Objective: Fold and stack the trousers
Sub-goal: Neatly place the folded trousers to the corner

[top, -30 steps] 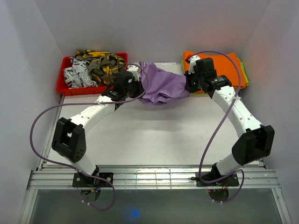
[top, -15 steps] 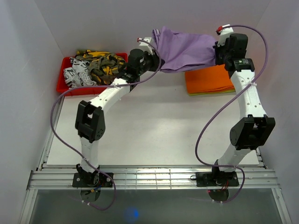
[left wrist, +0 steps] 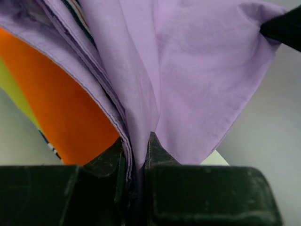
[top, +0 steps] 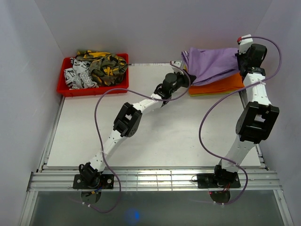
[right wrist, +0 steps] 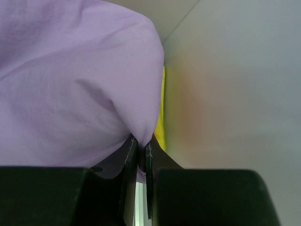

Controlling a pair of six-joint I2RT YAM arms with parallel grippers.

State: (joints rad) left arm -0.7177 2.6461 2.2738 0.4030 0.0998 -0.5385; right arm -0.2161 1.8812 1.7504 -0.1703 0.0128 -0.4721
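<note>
Both arms have carried the folded trousers [top: 211,63] from twelve o'clock to the desk's [top: 141,136] one o'clock corner, just over the orange cloth stack [top: 221,85], with the left gripper [left wrist: 136,141] and right gripper [right wrist: 140,141] each clamped on an edge, so lowering them there seems next.

White walls [top: 28,56] are boxing in a tabletop [top: 155,141], an aluminium rail [top: 155,180] carrying two robot arms [top: 123,120]: a lab cell.
</note>
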